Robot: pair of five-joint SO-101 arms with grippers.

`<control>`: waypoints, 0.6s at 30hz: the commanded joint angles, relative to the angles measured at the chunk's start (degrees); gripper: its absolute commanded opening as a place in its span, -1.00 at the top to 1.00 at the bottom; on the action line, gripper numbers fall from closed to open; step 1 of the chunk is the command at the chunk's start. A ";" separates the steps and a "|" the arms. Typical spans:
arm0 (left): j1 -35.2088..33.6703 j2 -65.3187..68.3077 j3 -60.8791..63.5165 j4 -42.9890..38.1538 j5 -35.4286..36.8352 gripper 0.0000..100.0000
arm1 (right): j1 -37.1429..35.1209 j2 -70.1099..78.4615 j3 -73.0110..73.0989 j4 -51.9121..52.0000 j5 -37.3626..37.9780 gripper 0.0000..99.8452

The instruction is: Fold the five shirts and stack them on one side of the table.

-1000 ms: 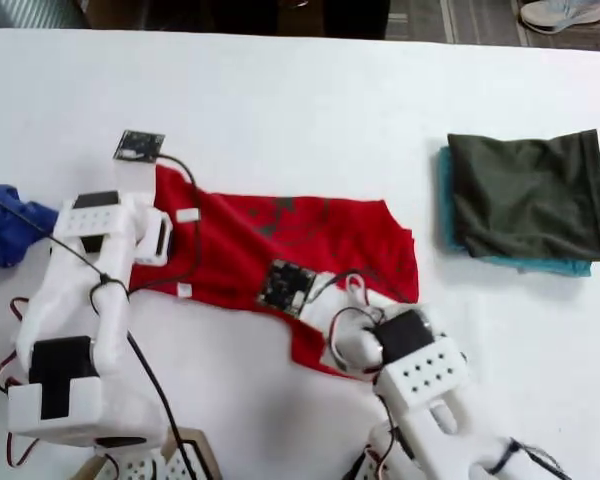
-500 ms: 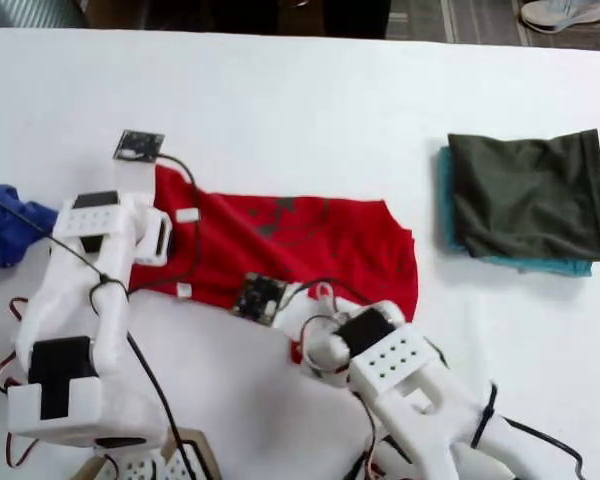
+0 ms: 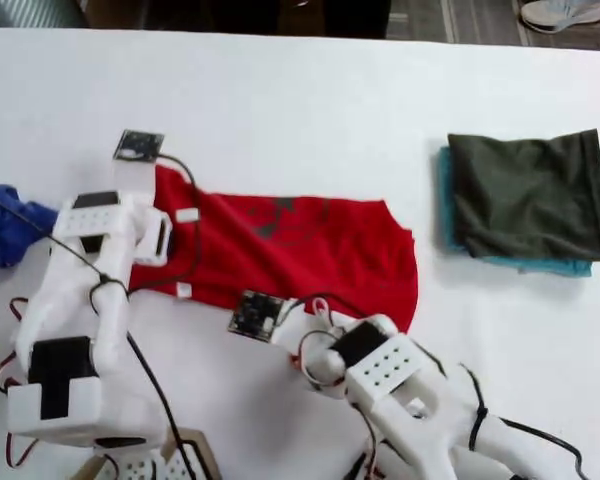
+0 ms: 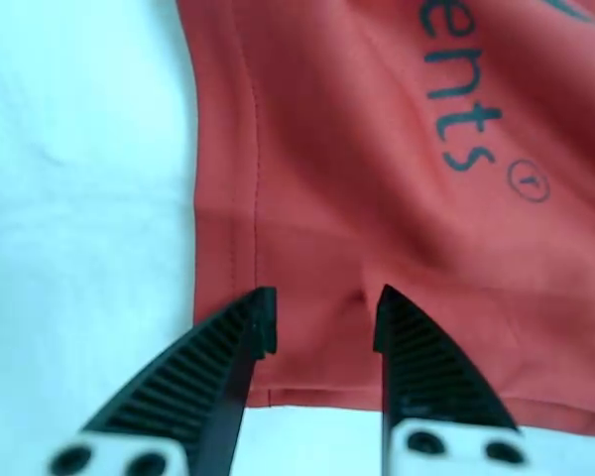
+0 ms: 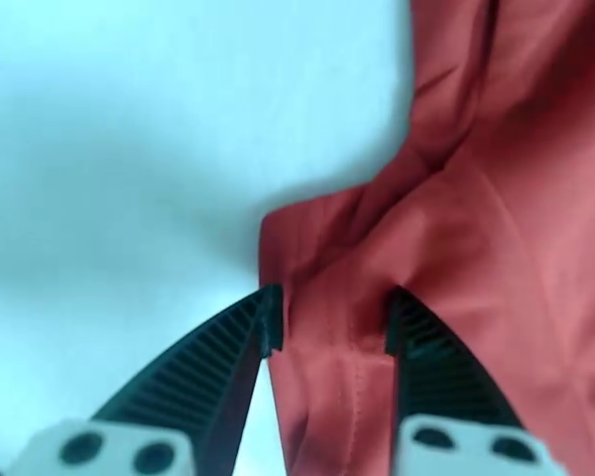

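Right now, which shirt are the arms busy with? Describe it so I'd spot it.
On the white table, near the middle, lies the red shirt, spread out with dark print on it. Its neighbours are a dark green shirt folded on a teal one at one side and a crumpled blue shirt at the other; it alone is red.

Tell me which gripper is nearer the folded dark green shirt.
Right. The right gripper is at the red shirt's front edge near mid-table; the left gripper is at that shirt's end farthest from the dark green shirt.
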 commanded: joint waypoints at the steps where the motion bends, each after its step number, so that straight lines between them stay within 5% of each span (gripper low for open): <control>1: 0.53 -2.55 -0.22 -0.70 0.44 0.63 | 1.45 0.22 0.00 -1.36 0.18 0.66; 6: 0.53 -2.55 -0.22 -0.70 0.44 0.63 | 6.73 0.22 -0.09 -3.82 0.26 0.96; 18: 0.53 -2.46 -0.22 -0.70 0.26 0.63 | 8.75 -0.40 -10.02 3.82 0.00 0.96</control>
